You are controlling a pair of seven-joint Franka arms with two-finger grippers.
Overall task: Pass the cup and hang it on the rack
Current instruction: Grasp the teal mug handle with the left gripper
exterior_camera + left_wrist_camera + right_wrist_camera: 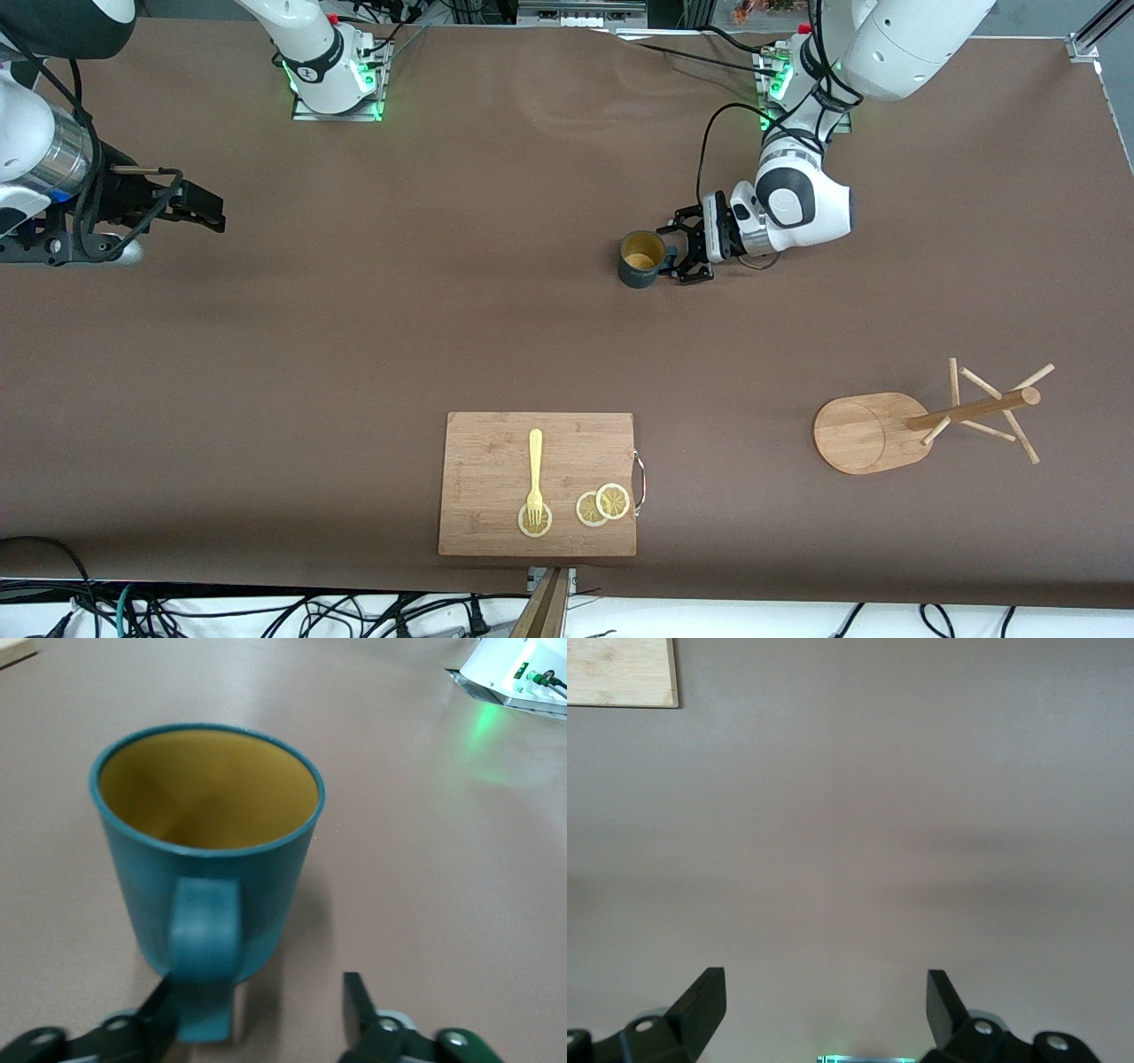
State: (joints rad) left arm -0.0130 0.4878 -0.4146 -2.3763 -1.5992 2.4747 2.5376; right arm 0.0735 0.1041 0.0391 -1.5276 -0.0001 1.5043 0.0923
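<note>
- Cup: stood upright on the bench, mouth up, ochre inside showing. Its long axis ran vertical. Its loop handle pointed toward the left arm's end of the bench, straight at the left gripper.
- Left gripper: low at the bench, just beside the cup on its handle side, fingers spread apart. In the left wrist view one finger sat against the handle's edge and the other stood clear, so nothing was clamped. Judged purpose: the sideways, low approach suits pinching the handle or the wall by it. The handle sat off-centre in the gap, so a close here might catch it unevenly.
- Right gripper: well apart from the cup, toward the right arm's end of the bench, fingers parted and empty. The right wrist view showed only bare bench and a board corner. This arm waited.
- Rack: well apart from the cup, nearer the front camera, toward the left arm's end. Its pole and pegs carried nothing; hanging not yet done.
- Cutting board: nearer the front camera than the cup. It held a fork and lemon slices. Judged no part of the task.
</note>
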